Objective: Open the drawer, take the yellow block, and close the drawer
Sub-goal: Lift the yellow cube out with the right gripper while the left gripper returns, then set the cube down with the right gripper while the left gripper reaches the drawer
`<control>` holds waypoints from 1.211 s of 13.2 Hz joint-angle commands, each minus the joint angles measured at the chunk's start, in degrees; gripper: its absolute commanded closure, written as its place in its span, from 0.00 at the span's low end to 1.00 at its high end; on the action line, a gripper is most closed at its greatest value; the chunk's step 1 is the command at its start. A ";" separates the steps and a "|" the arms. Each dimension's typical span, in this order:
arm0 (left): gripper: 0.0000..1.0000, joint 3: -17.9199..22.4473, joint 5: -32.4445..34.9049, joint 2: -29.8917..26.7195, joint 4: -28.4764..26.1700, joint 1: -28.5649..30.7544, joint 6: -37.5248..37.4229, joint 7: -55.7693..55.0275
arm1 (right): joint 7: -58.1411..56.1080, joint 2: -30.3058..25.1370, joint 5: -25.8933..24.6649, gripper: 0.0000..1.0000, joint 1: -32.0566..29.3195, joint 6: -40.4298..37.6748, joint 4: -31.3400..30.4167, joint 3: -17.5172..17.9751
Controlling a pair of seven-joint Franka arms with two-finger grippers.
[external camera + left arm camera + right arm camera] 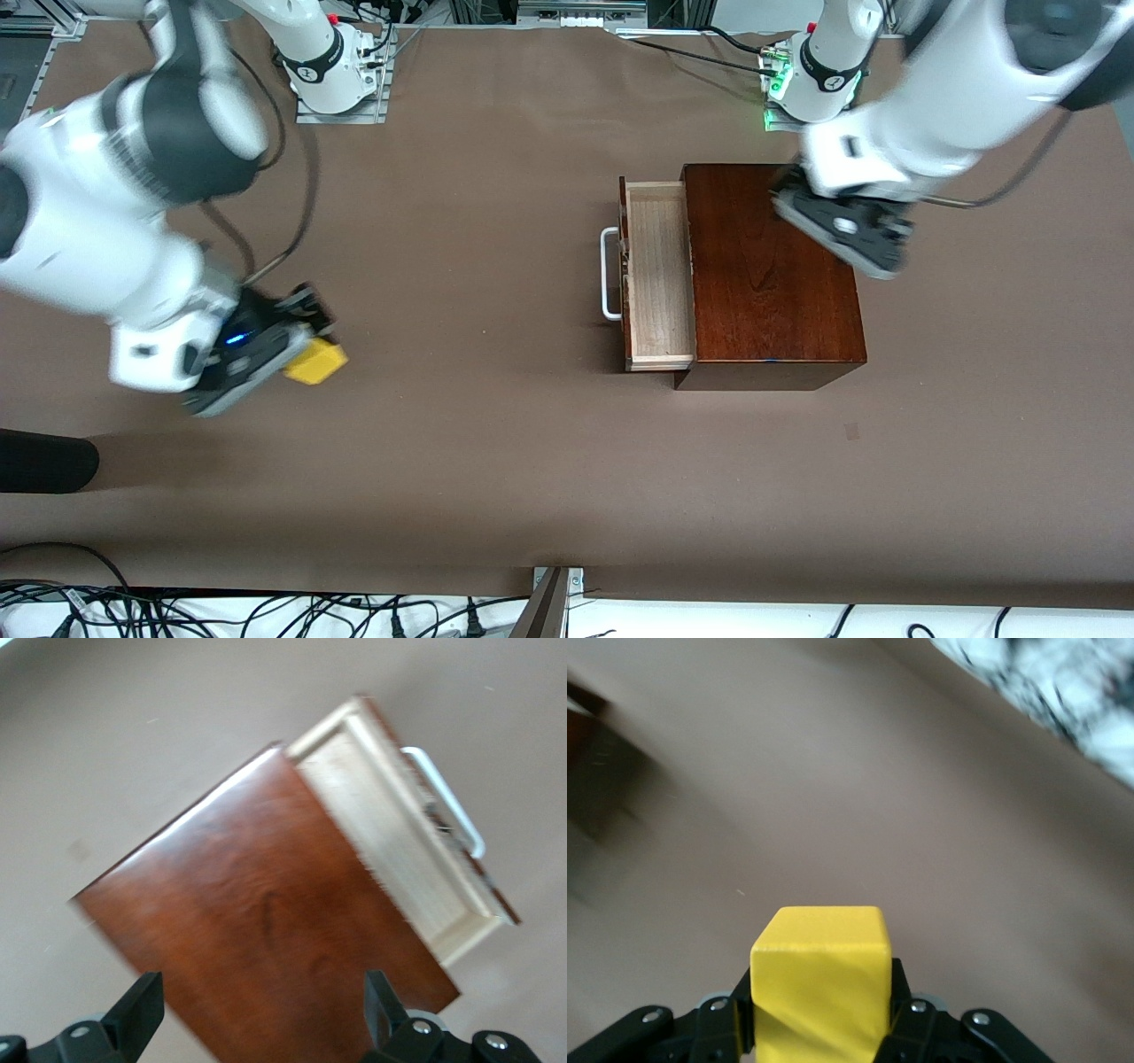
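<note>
The drawer (658,275) stands pulled out of the dark reddish-brown wooden box (771,275), its pale wood inside bare and its white loop handle (609,273) facing the right arm's end. In the left wrist view the drawer (399,842) juts from the box (266,930). My left gripper (842,232) hangs open over the box top, its fingers (137,1010) wide apart with nothing between them. My right gripper (297,346) is shut on the yellow block (315,362), up over the table at the right arm's end. The wrist view shows the block (821,979) clamped between both fingers.
Brown paper covers the table (496,443). A black object (44,462) lies at the edge by the right arm's end. Cables (266,616) run along the table's near edge, and the arm bases (337,75) stand along the top.
</note>
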 commanded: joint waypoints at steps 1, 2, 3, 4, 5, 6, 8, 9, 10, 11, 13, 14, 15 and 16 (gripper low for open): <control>0.00 0.03 -0.34 2.97 2.70 -8.06 -1.11 2.30 | 2.78 -7.98 0.12 1.00 -0.86 5.61 -18.49 -2.20; 0.00 -0.06 0.71 4.19 2.70 -11.75 -0.24 2.12 | 3.75 -9.03 -1.62 1.00 -1.20 8.85 -23.32 -2.38; 0.00 -0.15 2.72 5.94 3.39 -15.10 3.25 2.38 | 5.58 -9.74 -2.95 1.00 -1.29 11.67 -27.29 -2.73; 0.00 -0.06 3.18 8.74 4.79 -17.05 6.60 2.90 | 8.74 -10.44 -3.22 1.00 -1.82 14.13 -31.07 -2.82; 0.00 -0.24 2.83 12.51 6.20 -18.28 8.54 5.00 | 11.55 -11.41 -3.40 1.00 -2.26 17.55 -35.28 -2.82; 0.00 -0.93 2.92 15.42 7.78 -19.86 10.39 8.15 | 13.75 -12.29 -3.84 1.00 -2.26 22.02 -39.68 -2.82; 0.00 -1.12 2.92 19.56 7.71 -22.15 14.95 11.51 | 15.27 -12.39 -3.84 1.00 -2.44 31.78 -47.59 -2.82; 0.00 -1.12 3.27 20.97 7.45 -23.64 17.15 12.22 | 15.62 -12.38 -3.67 1.00 -2.44 36.61 -51.11 -2.82; 0.00 -0.94 3.53 22.73 7.62 -24.09 19.09 12.40 | 17.80 -12.30 -3.75 1.00 -2.44 39.97 -53.84 -2.82; 0.00 -1.03 3.62 24.05 7.53 -24.01 20.59 12.58 | 19.65 -11.95 -3.84 1.00 -2.35 42.09 -55.61 -2.82; 0.00 -0.94 3.88 25.64 7.18 -23.92 22.62 19.21 | 19.93 -10.90 -3.66 1.00 -2.44 46.39 -58.16 -2.73; 0.00 -1.03 4.15 26.17 6.92 -23.66 22.71 22.30 | 20.19 -10.11 -3.58 1.00 -2.44 48.59 -59.40 -2.73; 0.00 -1.03 4.15 26.26 5.18 -23.40 22.54 24.68 | 20.37 -9.23 -3.58 1.00 -2.44 50.53 -60.36 -2.73; 0.00 -0.94 4.15 26.26 3.24 -23.39 22.71 26.45 | 20.54 -8.35 -3.58 1.00 -2.44 51.68 -60.90 -2.73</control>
